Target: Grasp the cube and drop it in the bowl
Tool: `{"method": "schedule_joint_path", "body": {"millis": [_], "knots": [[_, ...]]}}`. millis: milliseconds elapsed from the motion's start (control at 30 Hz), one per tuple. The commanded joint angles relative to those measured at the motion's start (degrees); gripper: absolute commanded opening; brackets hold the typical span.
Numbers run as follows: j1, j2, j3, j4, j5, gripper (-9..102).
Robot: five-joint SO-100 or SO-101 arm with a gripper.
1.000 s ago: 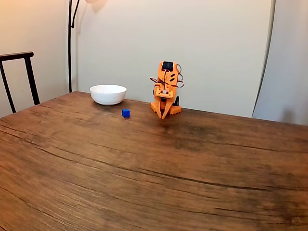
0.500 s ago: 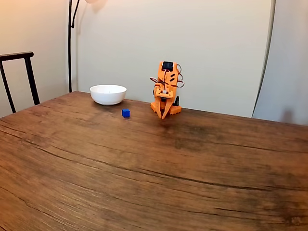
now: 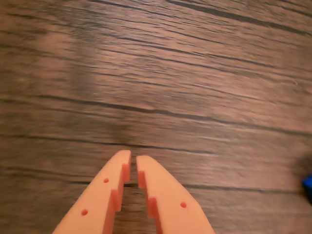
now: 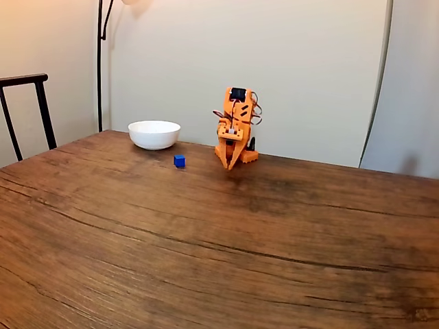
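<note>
The approach is judged barely begun — the claw [image 3: 130, 163], nearly clenched and empty above the bench [image 4: 206, 247], is seen with the blue cube [image 3: 308, 187] off to its right in the wrist view, so a swing toward it and an opening are called for before the white bowl [image 4: 154, 134].

- In the fixed view the orange arm [image 4: 235, 130] has shifted slightly: its folded upper part now leans a touch more to the left than a second ago.
- The pincer [image 4: 230, 166], pointing down at the desk [image 4: 219, 233], has swung a little to the left with it, its tip now lying slightly nearer the cube [image 4: 179, 161], though well apart from it.
</note>
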Motion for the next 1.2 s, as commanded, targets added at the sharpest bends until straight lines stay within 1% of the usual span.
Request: {"method": "schedule_joint_path", "body": {"millis": [0,167,467,733,900,967,1033,1100,1167], "knots": [[5.36,-0.44,-0.26,-0.44,-0.53,0],[14.15,-0.35,-3.52,-0.44,-0.26,0],[23.38,-0.35,-11.78,-0.44,-0.18,1],[33.31,-0.35,-12.57,-0.53,-0.44,1],[36.65,-0.35,-12.57,-0.97,-2.46,1],[36.83,-0.53,-12.48,-3.16,-3.16,5],[37.18,-0.7,-12.39,-5.1,-3.25,12],[37.44,-0.7,-12.39,-5.19,-4.31,19],[37.44,-0.7,-12.3,-5.01,-5.54,22]]}}
